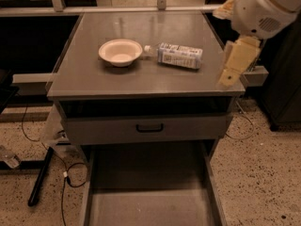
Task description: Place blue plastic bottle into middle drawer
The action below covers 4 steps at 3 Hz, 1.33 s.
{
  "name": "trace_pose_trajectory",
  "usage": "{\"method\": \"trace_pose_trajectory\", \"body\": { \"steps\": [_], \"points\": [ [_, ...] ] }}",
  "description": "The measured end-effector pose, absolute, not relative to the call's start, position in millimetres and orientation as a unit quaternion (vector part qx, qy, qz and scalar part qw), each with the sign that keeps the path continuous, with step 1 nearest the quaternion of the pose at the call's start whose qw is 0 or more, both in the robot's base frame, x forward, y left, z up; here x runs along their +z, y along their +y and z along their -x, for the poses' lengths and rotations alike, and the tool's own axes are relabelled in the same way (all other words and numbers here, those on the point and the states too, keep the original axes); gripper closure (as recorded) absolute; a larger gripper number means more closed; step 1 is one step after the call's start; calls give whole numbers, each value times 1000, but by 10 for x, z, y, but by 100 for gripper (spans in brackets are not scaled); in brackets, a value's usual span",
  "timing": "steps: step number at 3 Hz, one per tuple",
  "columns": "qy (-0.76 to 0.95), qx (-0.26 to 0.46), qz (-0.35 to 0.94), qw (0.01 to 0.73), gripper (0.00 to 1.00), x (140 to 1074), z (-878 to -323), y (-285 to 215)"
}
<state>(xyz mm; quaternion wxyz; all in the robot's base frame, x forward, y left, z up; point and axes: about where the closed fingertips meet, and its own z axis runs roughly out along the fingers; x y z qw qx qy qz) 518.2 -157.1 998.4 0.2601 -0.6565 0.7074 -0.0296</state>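
Observation:
The blue plastic bottle lies on its side on the grey cabinet top, white cap pointing left, just right of a white bowl. The middle drawer is pulled out at the bottom of the view, and its flat grey floor is bare. My gripper, pale yellow, hangs from the white arm over the cabinet top's right edge, to the right of the bottle and apart from it. It holds nothing that I can see.
A shut grey drawer front with a black handle sits above the open drawer. Cables and a black bar lie on the speckled floor at the left. A dark cabinet stands at the right.

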Motion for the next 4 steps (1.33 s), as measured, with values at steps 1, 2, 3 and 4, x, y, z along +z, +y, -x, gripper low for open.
{"method": "trace_pose_trajectory", "body": {
  "steps": [1,2,3,4],
  "points": [
    [678,25,665,312,0,9951,-5582,-1394],
    [668,78,654,347,0,9837,-5930,-1281],
    [677,100,637,353,0,9648,-6212,-1241],
    [697,91,621,347,0,9478,-6481,-1284]
  ]
}}
